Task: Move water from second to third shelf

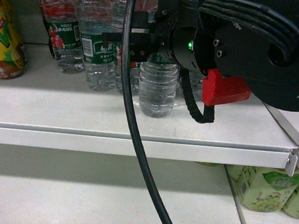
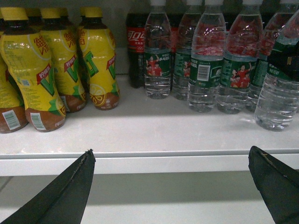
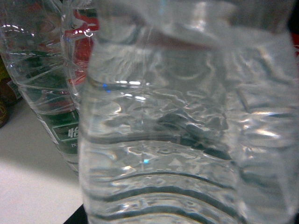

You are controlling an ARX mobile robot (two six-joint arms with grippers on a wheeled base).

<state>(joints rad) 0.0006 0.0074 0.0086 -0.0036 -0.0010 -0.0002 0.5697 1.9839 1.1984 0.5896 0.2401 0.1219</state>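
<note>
One water bottle [image 1: 157, 89] stands on the white shelf [image 1: 61, 131], in front of the row of other water bottles [image 1: 95, 41] with dark green labels. My right gripper [image 1: 161, 51] is closed around it at label height, and its base rests on the shelf. In the right wrist view the clear ribbed bottle [image 3: 187, 140] fills the frame and hides the fingers. The left wrist view shows that bottle [image 2: 276, 100] at the far right with a dark finger across its label. My left gripper [image 2: 171, 153] hangs open and holds nothing, in front of the shelf edge.
Yellow tea bottles [image 2: 32, 70] stand at the left of the shelf, with dark cola bottles [image 2: 135, 46] behind the water bottles. A black cable [image 1: 132, 131] hangs down across the shelf front. A lower shelf board [image 1: 56, 192] carries green drink bottles [image 1: 264, 189] at the right.
</note>
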